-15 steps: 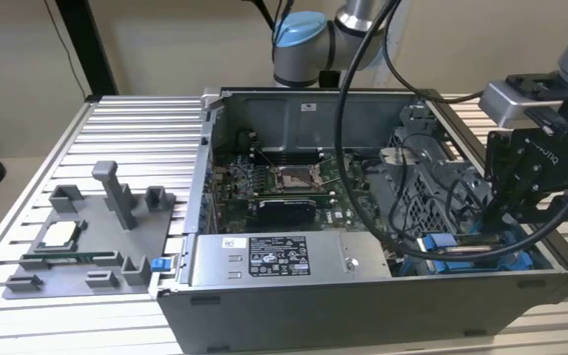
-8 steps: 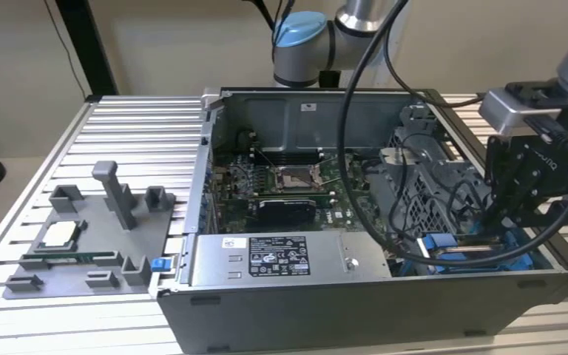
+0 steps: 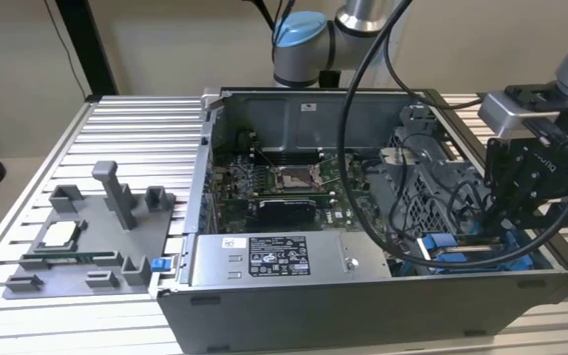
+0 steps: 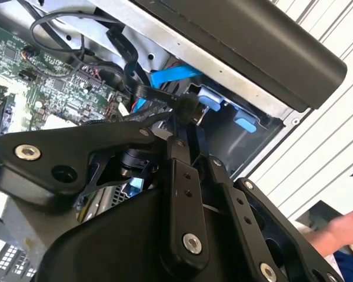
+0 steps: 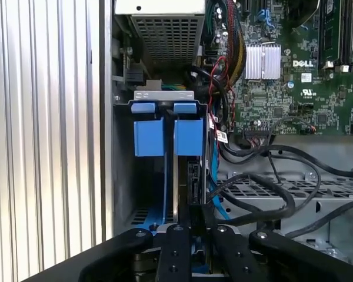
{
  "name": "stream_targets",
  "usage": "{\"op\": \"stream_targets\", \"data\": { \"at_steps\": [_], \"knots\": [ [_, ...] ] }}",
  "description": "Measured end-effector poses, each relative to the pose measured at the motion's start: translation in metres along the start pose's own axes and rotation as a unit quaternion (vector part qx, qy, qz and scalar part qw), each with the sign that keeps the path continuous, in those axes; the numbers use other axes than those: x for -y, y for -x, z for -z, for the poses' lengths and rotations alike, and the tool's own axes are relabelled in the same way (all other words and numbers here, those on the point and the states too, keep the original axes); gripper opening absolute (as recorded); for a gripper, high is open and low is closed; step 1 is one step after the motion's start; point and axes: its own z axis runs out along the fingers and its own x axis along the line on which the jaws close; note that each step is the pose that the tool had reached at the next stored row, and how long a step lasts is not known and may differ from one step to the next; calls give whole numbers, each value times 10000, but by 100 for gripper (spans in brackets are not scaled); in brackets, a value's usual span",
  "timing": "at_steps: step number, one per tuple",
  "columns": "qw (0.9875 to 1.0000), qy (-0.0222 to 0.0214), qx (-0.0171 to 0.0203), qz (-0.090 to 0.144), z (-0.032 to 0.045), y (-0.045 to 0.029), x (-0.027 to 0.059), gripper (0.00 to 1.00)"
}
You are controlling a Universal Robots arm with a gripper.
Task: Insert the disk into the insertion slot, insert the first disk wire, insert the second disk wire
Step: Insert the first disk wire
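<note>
My tool [image 4: 185, 123] was clamped on the plug of a black wire [image 4: 194, 109], low over the slot [image 3: 481, 255], which sat toward four o'clock of the open computer case [image 3: 363, 310] in the exterior view. The disk [image 5: 189, 136] looked already seated between the slot's blue rails. I judged this wire not yet plugged in, though I couldn't tell whether it was the first or the second.

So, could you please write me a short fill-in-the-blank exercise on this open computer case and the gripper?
1. The insertion slot has bright ____ plastic tabs.
2. In the exterior view, the gripper is at the computer case's ____ end.
3. The grey parts fixture lies to the case's ____ there.
4. The gripper is shut on a ____ wire connector.
Missing: blue; right; left; black.
</note>
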Motion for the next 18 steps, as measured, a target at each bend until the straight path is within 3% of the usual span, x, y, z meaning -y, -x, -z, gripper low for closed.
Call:
{"op": "stream_targets", "data": {
  "at_steps": [18],
  "knots": [
    [10000, -7, 0, -16, -21, 11, 2, 0]
  ]
}}
